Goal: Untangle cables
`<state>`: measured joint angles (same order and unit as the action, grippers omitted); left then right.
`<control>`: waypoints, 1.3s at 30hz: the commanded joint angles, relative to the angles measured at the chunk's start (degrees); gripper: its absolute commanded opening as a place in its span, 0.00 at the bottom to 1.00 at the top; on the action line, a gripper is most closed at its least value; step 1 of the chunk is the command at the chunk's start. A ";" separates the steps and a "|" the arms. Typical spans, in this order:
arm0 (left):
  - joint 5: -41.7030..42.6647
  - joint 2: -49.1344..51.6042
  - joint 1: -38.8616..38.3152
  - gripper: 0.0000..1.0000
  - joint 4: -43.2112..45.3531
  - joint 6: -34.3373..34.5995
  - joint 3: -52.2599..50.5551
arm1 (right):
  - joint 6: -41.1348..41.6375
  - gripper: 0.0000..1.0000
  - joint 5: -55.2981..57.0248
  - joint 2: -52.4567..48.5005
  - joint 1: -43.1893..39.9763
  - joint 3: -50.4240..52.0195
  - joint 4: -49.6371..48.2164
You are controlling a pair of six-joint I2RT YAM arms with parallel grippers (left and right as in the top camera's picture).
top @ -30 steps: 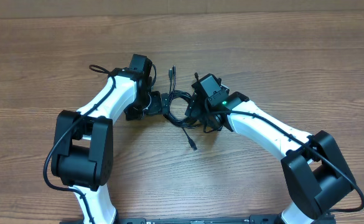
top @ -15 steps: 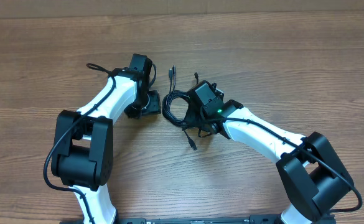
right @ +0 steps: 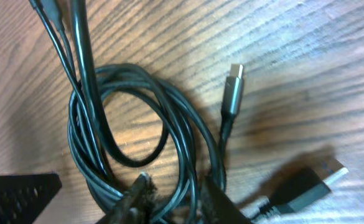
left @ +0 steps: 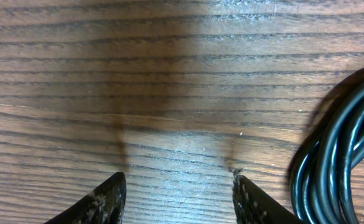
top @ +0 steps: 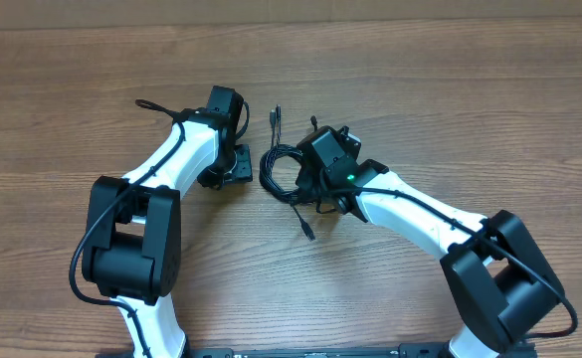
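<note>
The cables (top: 283, 171) lie as a tangled black coil on the wood between my two arms, with plug ends sticking out at the far side (top: 276, 116) and the near side (top: 308, 231). In the right wrist view the cables (right: 91, 134) loop around, and my right gripper (right: 175, 199) is closing around a few strands of the coil. A slim metal-tipped plug (right: 233, 87) and a wider plug (right: 322, 177) lie beside it. My left gripper (left: 178, 196) is open over bare wood, with the cables (left: 337, 155) just to the right of its right finger.
The wooden table (top: 450, 109) stretches all around the coil. Both white arms with their thick black wires (top: 156, 107) flank the coil. My left gripper (top: 233, 167) sits just left of the coil and my right gripper (top: 318, 181) is over its right side.
My right gripper shifted left onto the coil and its jaws narrowed around strands. My left gripper drew back slightly to the left and its jaws narrowed.
</note>
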<state>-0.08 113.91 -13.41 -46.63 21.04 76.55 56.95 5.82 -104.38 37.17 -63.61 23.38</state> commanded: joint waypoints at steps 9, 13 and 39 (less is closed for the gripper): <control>-1.84 0.44 0.24 0.54 0.11 -0.76 0.83 | 0.04 0.23 0.52 -4.90 0.70 0.35 -2.19; -3.85 0.44 0.31 0.81 -0.24 -1.75 0.83 | -0.39 0.06 0.52 -4.90 0.70 0.35 -2.10; -2.86 0.44 13.11 1.00 -5.35 1.92 0.83 | -8.02 0.04 -11.47 -4.94 3.08 0.35 -8.37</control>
<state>-5.06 113.91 -0.19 -51.88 22.24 76.55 50.39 -3.92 -108.71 38.61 -63.57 16.05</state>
